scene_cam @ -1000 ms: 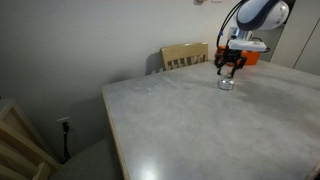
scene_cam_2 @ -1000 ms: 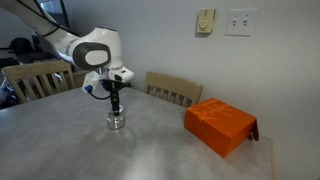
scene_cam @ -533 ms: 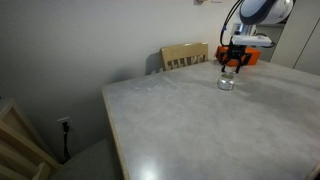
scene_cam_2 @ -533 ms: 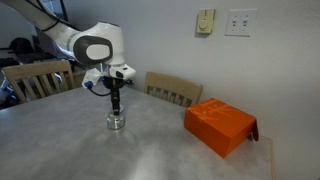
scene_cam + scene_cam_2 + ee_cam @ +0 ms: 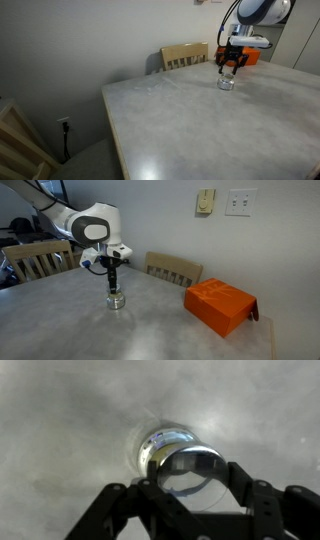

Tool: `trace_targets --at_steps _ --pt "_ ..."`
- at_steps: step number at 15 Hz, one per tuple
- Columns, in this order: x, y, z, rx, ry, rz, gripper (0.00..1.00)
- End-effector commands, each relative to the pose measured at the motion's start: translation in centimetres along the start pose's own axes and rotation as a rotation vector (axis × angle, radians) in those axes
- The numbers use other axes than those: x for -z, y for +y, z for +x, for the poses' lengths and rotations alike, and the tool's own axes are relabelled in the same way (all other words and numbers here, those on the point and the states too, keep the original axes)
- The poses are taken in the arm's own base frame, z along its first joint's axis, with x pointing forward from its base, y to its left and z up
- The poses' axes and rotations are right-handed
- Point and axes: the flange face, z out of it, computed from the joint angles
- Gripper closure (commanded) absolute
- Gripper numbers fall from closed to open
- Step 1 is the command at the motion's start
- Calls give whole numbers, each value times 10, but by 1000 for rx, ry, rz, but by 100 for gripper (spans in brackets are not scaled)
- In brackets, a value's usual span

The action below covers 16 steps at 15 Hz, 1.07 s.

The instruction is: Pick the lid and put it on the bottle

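Observation:
The bottle (image 5: 165,444) is a small squat silvery jar standing on the grey table; it shows in both exterior views (image 5: 226,84) (image 5: 117,302). My gripper (image 5: 190,482) hangs just above it, also seen in both exterior views (image 5: 232,68) (image 5: 113,283). Its fingers are shut on the lid (image 5: 190,472), a flat round pale disc held between the two black fingers, overlapping the bottle's mouth in the wrist view. The lid is too small to make out in the exterior views.
An orange rectangular box (image 5: 220,305) lies on the table beside the bottle, partly hidden behind the arm in an exterior view (image 5: 250,56). Wooden chairs (image 5: 185,56) (image 5: 172,270) stand at the table's edge. The table (image 5: 200,130) is wide and grey.
The gripper has risen slightly and shifted a little over the bottle since one second ago. It has hardly moved in the last half second.

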Motion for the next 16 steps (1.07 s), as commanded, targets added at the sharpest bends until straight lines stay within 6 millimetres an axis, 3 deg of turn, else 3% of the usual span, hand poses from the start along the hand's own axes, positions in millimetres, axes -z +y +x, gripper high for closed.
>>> trace_targets --at_steps 1,16 --pt "0 0 0 18 -34 0 56" --pt "-14 10 4 -2 -57 -40 56"
